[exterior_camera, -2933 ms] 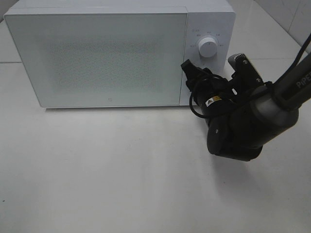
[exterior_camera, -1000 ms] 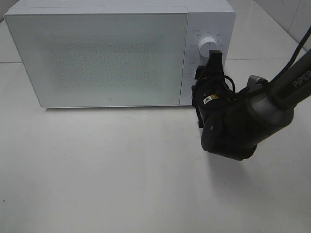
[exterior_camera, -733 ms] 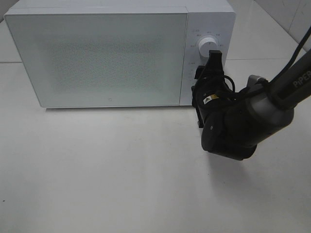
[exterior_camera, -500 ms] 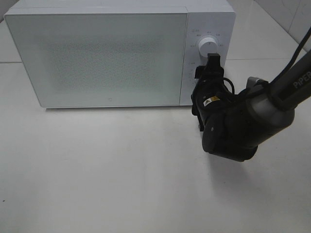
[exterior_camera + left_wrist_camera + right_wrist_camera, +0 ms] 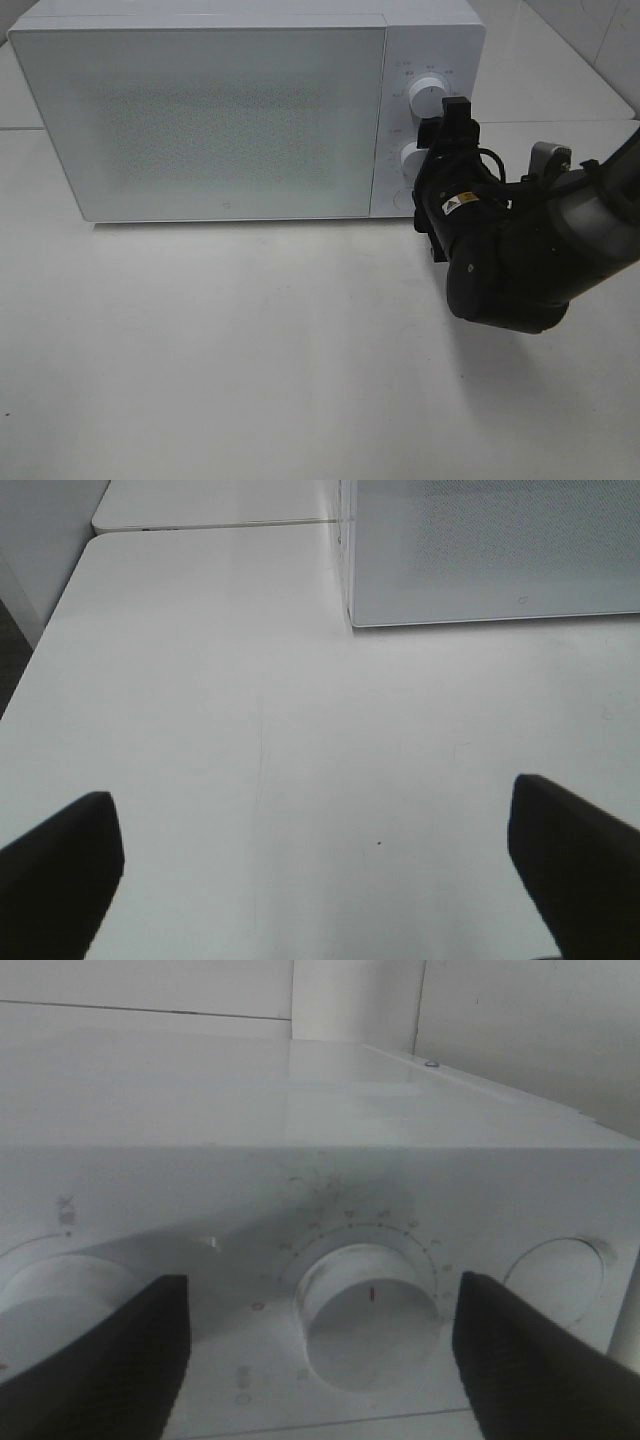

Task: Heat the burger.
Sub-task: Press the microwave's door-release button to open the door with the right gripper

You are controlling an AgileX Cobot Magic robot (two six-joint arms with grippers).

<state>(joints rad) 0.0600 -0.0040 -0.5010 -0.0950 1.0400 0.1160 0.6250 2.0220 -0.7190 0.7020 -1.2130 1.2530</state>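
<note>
Can't tell where the burger is, no view shows it. The microwave has its door shut, frosted front. At the control panel the right gripper is released: jaws apart, fingers framing the middle knob. Out of the high view, the left gripper is spread wide over the table, near the microwave's front corner.
</note>
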